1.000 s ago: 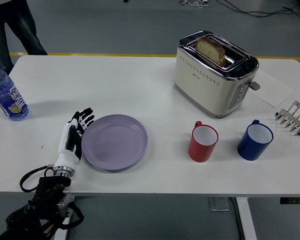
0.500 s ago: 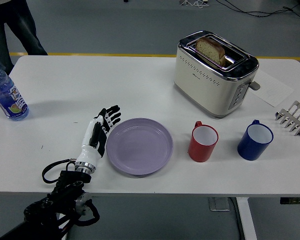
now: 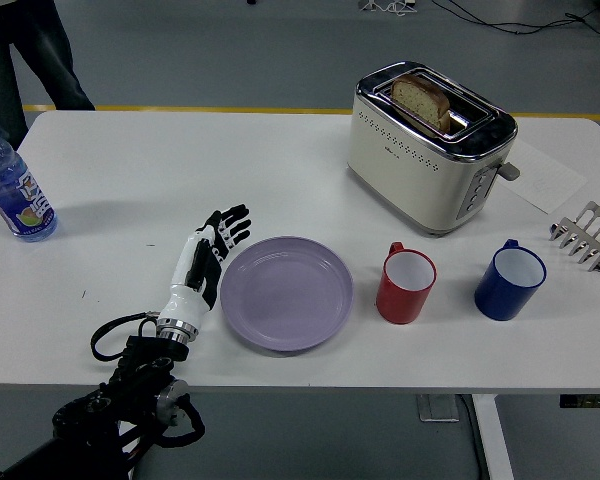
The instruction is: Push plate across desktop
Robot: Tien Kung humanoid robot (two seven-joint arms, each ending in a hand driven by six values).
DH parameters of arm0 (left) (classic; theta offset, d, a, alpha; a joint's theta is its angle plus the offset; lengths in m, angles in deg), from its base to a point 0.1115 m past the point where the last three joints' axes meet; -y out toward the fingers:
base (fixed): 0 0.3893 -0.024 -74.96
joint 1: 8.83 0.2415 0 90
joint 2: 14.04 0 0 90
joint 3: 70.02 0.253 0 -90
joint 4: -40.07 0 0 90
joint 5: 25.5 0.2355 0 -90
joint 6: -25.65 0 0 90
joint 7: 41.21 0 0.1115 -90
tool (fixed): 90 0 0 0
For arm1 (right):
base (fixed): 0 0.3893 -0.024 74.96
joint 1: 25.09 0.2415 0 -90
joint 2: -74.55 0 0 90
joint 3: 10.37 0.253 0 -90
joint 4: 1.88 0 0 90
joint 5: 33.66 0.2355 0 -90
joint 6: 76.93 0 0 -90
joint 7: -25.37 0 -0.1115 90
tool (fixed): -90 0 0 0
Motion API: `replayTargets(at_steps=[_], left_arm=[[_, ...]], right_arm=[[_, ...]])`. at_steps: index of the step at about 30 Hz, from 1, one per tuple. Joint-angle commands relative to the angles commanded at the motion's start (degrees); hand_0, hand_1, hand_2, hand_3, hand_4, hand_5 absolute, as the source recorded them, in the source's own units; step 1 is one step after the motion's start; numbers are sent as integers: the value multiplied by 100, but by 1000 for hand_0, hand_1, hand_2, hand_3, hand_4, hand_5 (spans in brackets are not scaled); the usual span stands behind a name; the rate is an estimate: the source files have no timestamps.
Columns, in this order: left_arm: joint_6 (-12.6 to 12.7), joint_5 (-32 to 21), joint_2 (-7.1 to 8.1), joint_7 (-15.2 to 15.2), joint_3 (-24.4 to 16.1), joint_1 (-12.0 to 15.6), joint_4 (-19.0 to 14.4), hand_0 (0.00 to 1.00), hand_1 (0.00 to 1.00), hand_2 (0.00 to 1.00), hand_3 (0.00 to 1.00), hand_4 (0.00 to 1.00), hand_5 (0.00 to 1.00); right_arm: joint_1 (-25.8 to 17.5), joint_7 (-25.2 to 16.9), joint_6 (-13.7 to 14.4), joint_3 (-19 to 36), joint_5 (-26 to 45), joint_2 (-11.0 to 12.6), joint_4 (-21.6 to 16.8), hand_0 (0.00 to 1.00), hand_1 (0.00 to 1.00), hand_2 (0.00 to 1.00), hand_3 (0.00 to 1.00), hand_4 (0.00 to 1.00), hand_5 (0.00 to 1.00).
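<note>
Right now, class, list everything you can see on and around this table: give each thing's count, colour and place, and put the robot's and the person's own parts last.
plate: one, lilac, near the table's front edge, left of centre
red mug: one, red with white inside, just right of the plate
blue mug: one, blue with white inside, right of the red mug
toaster: one, cream and chrome, far right of centre
bread: one slice, brown, standing in the toaster's slot
water bottle: one, clear with blue label, far left edge
toast rack: one, silver, right edge
paper: one sheet, white, right of the toaster
table: one, white
left hand: one, black and white, fingers spread, against the plate's left rim
person: legs only, dark trousers, far left corner
</note>
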Motion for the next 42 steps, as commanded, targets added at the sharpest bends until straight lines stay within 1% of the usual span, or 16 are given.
replayTargets(at_steps=[7,8,9,13,14,15,19,20,21,25,26,28,31,32,37,42], left_arm=[[137,272,116,0,-545,34,-182,787,804,811,730,471,998],[175,349,159,0,-697,51,-250,720,745,764,687,470,998],[206,419,192,0,-868,65,-310,720,745,764,687,470,998],[208,778,444,0,-1450,162,-577,720,745,764,687,470,998],[148,834,538,0,-1615,187,-648,656,657,673,629,474,998],[119,858,589,0,-1764,199,-681,656,657,673,629,474,998],[-236,995,925,-541,-2419,322,-915,656,657,673,629,474,998],[-298,975,1004,-698,-2544,345,-949,583,616,614,607,476,998],[-402,922,1119,-894,-2692,386,-992,583,616,614,607,476,998],[-683,783,1416,-1346,-3104,546,-1079,583,616,614,607,476,998],[-733,752,1457,-1399,-3165,576,-1092,498,579,595,603,480,998],[-940,529,1611,-1516,-3428,737,-1144,498,579,595,603,480,998],[-1159,342,1724,-1696,-3755,904,-1171,498,579,595,603,480,998],[-1289,299,1756,-1862,-3880,961,-1174,516,623,612,615,487,998],[-2178,1,1906,-2884,-4314,1265,-1169,516,623,612,615,487,998],[-2595,-304,1884,-3397,-4570,1419,-1169,521,636,622,622,488,998]], right_arm=[[26,-33,3,-59,87,15,7,662,653,714,648,515,448],[30,-40,4,-63,97,23,10,662,653,713,648,517,448],[33,-46,4,-65,103,29,12,662,653,713,648,517,448],[31,-69,8,-80,133,53,20,662,653,713,648,517,448],[32,-76,12,-83,146,63,22,661,653,713,648,520,450],[32,-79,14,-84,153,68,23,661,653,713,648,520,450],[23,-107,27,-131,214,95,30,661,653,713,648,520,450],[21,-115,32,-145,238,102,32,660,652,710,648,523,451],[12,-138,41,-176,286,106,43,660,652,710,648,523,451],[-18,-215,78,-254,447,113,76,660,652,710,648,523,451],[-22,-224,82,-270,473,116,78,661,651,710,645,524,448],[-36,-251,97,-311,542,130,83,661,651,710,645,524,448],[-56,-297,116,-376,647,139,100,661,651,710,645,524,448],[-68,-327,124,-433,726,141,109,659,650,709,644,523,448],[-87,-367,151,-512,863,153,113,659,650,709,644,523,448],[-105,-390,163,-520,891,165,113,659,649,709,644,526,448]])
